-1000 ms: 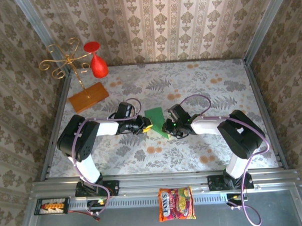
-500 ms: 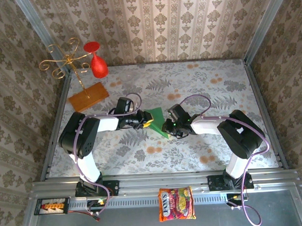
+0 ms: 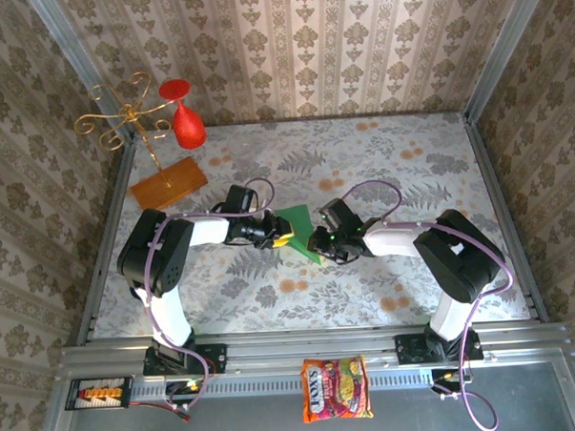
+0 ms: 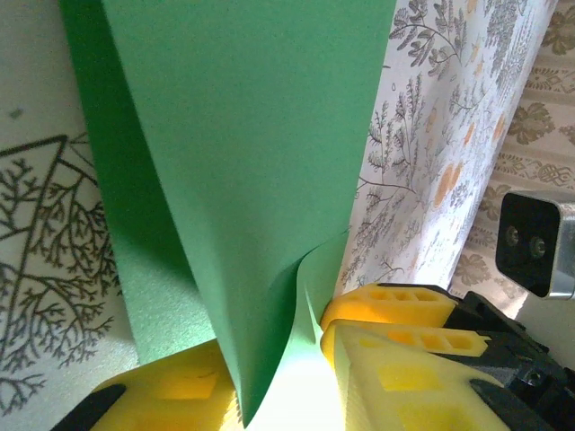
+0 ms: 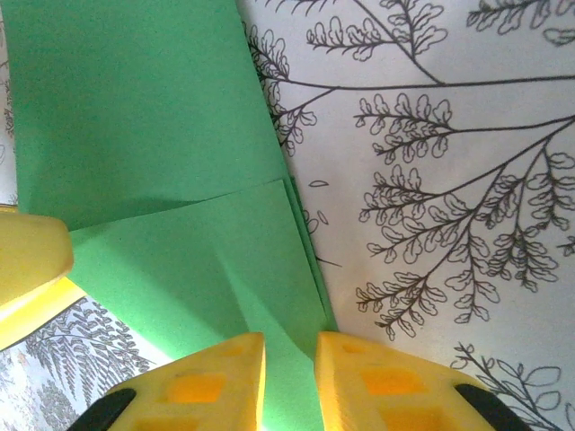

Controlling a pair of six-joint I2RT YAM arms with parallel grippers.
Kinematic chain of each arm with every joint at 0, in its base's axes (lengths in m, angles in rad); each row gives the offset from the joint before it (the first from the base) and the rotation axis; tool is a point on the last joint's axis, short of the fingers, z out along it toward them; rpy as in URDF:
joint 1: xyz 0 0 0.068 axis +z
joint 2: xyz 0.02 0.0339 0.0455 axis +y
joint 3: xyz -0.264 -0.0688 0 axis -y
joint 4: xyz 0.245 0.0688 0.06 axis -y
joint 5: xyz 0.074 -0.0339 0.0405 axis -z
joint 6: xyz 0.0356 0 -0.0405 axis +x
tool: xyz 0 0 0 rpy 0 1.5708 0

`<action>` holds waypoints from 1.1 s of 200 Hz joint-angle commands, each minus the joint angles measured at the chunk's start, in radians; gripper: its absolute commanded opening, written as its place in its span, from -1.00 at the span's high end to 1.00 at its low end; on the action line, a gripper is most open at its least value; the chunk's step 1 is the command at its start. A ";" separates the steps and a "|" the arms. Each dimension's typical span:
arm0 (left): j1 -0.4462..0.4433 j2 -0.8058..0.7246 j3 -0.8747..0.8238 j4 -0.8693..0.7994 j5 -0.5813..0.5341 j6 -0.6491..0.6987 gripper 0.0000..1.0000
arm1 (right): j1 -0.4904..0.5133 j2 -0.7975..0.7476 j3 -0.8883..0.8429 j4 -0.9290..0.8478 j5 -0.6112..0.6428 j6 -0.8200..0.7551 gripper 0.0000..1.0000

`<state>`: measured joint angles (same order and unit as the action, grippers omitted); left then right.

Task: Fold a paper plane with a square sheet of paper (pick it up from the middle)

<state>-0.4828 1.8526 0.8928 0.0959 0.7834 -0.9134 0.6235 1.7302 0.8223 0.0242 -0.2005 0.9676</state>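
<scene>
Inwards, left arm [image 3: 204, 234] and right arm [image 3: 393, 238] stretch low, each one's jaws partly open at the green paper [image 3: 295, 221].

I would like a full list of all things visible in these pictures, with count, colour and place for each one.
table: 1, pale floral cloth, fills the walled cell
paper sheet: 1, bright green, partly folded, table middle
board: 1, orange-brown, far left of table
wire stand: 1, gold, on the board
glass: 1, red, foot upward, by the stand
snack packet: 1, red and yellow, near edge, before the arm bases
left hand: 1, yellow fingers, partly open around the paper sheet
right hand: 1, yellow fingers, slightly open over the paper sheet
</scene>
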 commanded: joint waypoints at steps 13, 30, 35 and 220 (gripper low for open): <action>0.001 0.016 0.031 -0.050 0.020 0.044 0.55 | -0.006 0.027 -0.017 -0.054 0.019 -0.035 0.42; 0.003 0.017 0.031 -0.053 0.022 0.048 0.56 | -0.008 0.015 -0.011 -0.058 0.022 -0.049 0.38; 0.002 0.017 0.032 -0.054 0.021 0.050 0.57 | -0.010 0.012 -0.009 -0.057 0.022 -0.051 0.38; -0.021 -0.061 0.098 -0.204 -0.133 -0.039 0.94 | 0.141 -0.144 0.030 -0.082 0.321 -0.669 0.13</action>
<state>-0.4908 1.8183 0.9512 -0.0647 0.6754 -0.9199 0.7200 1.5639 0.8223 -0.0162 0.0364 0.4160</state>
